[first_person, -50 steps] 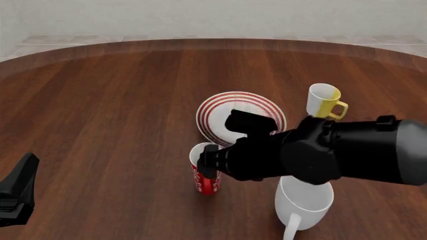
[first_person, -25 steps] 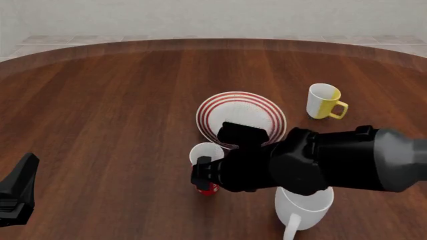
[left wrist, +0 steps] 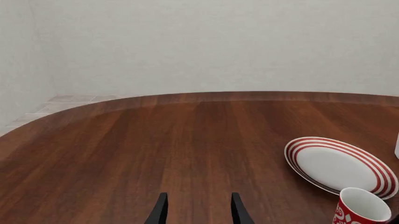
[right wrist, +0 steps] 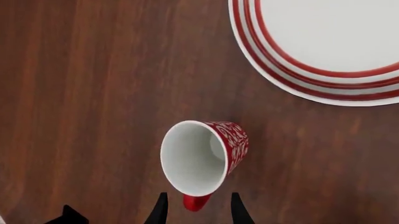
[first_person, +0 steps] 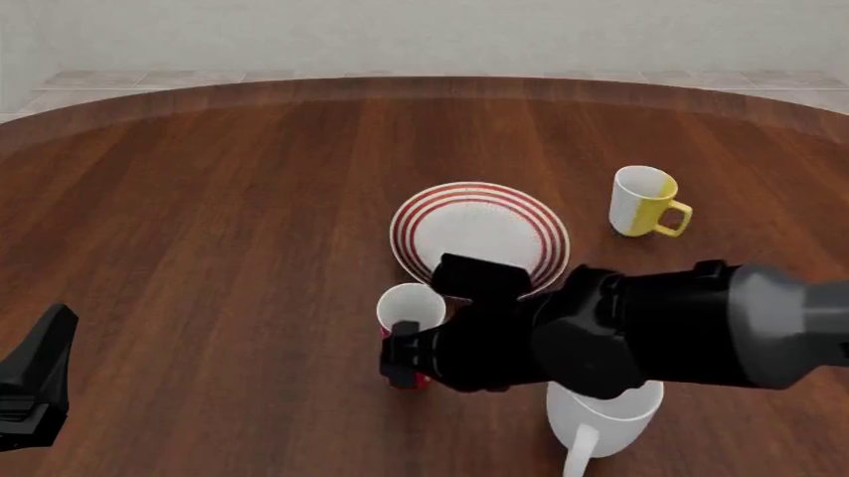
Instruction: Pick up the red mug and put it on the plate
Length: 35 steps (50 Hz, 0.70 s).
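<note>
Red mug [right wrist: 206, 156] with unreadable white pattern, handle between spread right jaws, left jaws spread

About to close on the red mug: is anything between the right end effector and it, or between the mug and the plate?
Nothing visible. The right end effector has its fingers either side of the red mug's handle, with nothing between. Only bare table separates the mug from the plate.

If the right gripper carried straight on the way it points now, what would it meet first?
Most likely the red mug: the right gripper is open, with the mug's red handle between its fingertips. Depth to the handle is unclear.
</note>
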Tool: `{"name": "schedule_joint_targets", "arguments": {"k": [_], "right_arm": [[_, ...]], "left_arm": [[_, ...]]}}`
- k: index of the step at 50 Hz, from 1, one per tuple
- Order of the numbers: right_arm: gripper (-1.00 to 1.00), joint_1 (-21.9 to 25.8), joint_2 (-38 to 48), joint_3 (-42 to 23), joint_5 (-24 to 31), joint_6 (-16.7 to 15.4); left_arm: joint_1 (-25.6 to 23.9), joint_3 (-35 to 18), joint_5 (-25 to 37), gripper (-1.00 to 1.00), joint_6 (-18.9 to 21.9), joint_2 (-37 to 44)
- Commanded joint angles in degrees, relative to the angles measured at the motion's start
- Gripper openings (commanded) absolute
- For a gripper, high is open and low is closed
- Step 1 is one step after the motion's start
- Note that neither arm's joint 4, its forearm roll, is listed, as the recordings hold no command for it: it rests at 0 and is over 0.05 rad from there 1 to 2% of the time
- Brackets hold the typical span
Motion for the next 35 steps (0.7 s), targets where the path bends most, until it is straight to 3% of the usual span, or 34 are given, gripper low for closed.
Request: {"name": "schedule_joint_targets", "arguments": {"k": [1,11,12,30,32,33,35], "right_arm": [[1.00,0.8,1.3,-0.2,-0.4,0.4],[1.00,1.2,1.9,-0.2,-0.4,0.7],[-1.00,1.5,1.9,-0.3,-0.2,0.9],[-1.00,0.2,-0.6,-1.3,1.5,-1.7],[-1.00,-0.5,-1.2,-1.3,1.7,-2.4],[-1.00,-2.3,-2.6,-1.2,1.7,-4.2],[-1.00,-1.2,-2.5,-1.7,1.8,-3.3]], "left_arm": [[0.0,0.0,0.0,1.00,0.0,0.0],[0.0,0.0,0.0,1.00,0.0,0.0],[0.0,0.0,0.0,1.00,0.0,0.0],[0.0,0.0,0.0,1.00,0.0,0.0],[0.0,0.0,0.0,1.00,0.0,0.0],[0.0,0.0,0.0,1.00,0.0,0.0],[0.0,0.0,0.0,1.00,0.0,0.0]]}}
